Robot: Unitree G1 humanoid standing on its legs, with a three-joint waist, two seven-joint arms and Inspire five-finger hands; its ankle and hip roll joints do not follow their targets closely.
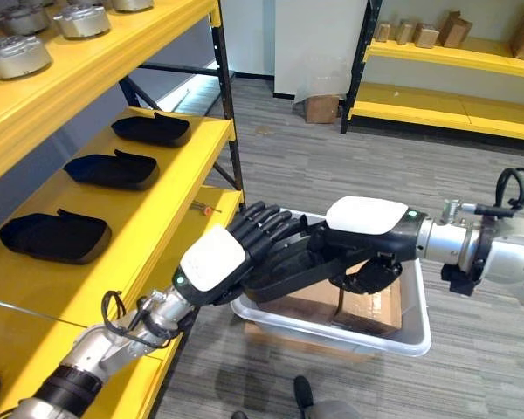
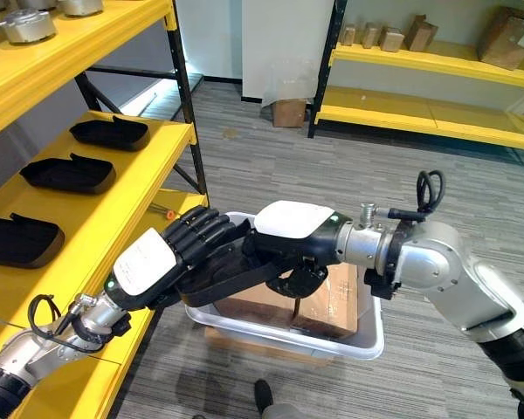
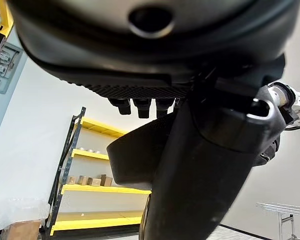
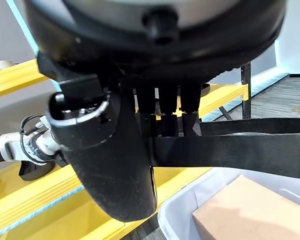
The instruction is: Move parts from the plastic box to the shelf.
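Left eye view, centre of the frame: my left hand [image 1: 244, 249] is open and my right hand [image 1: 358, 240] has fingers curled round one black tray part [image 1: 288, 266], lifted above the plastic box [image 1: 415, 336] at lower centre. I should keep it level, swing toward the yellow shelf [image 1: 170, 196] at left, and set it beside the other black trays [image 1: 113, 168].

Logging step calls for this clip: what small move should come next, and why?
Probably carry the black part left toward the yellow shelf: the right hand holds it above the plastic box, beside the shelf's row of parts.
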